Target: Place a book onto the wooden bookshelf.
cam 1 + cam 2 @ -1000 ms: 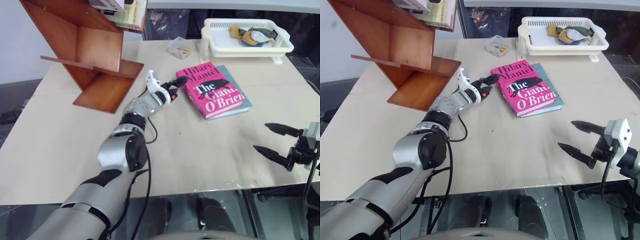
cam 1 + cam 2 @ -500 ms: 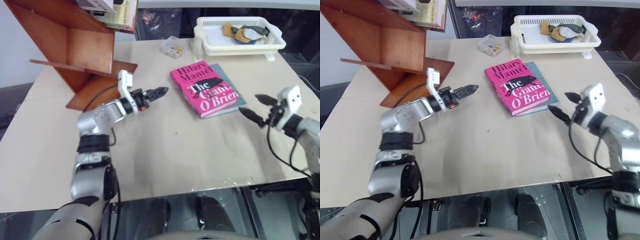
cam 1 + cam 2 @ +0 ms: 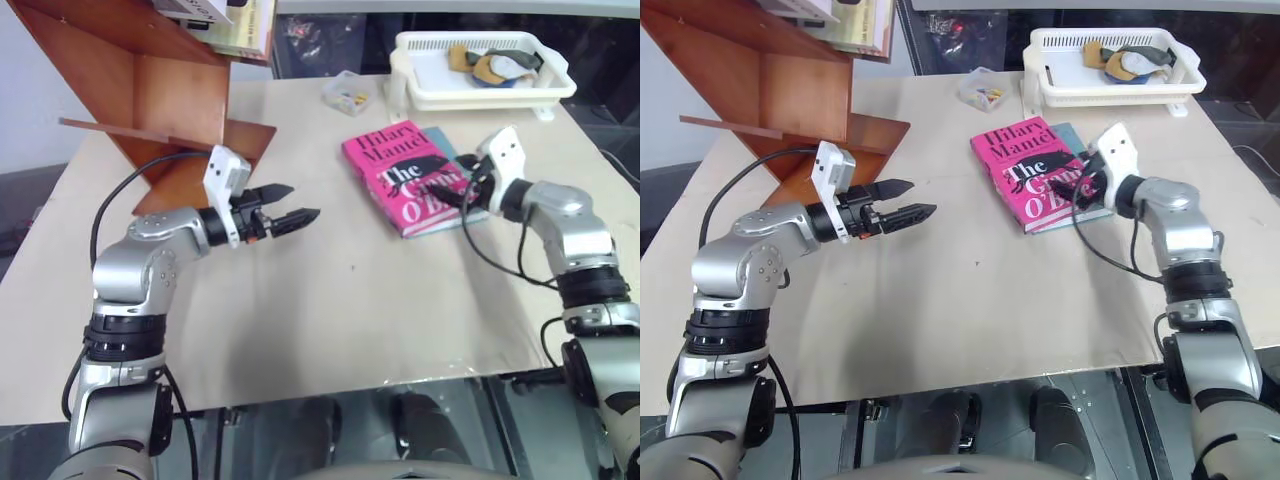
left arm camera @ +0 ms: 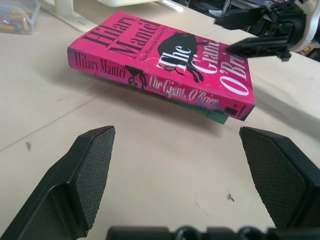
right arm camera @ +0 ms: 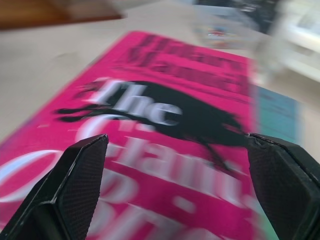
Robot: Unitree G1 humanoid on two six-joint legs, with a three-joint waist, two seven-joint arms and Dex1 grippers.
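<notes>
Over the pink book (image 3: 415, 176), at its edge away from the wooden bookshelf (image 3: 150, 90), hangs the right pincer (image 3: 463, 183), wide and holding nothing. It is the nearer one; the left pincer (image 3: 285, 215), also wide and empty, waits between bookshelf and book. One pink book lies flat on the counter (image 3: 330, 310) on one teal book (image 3: 478, 205), its long axis pointing away from the robot

I see the wooden bookshelf (image 3: 150, 90) cut off at the top edge. The teal-green book (image 3: 1087, 205) lies mostly covered by the book (image 3: 1035, 170). The basket's (image 3: 480, 90) contents are unidentifiable.
</notes>
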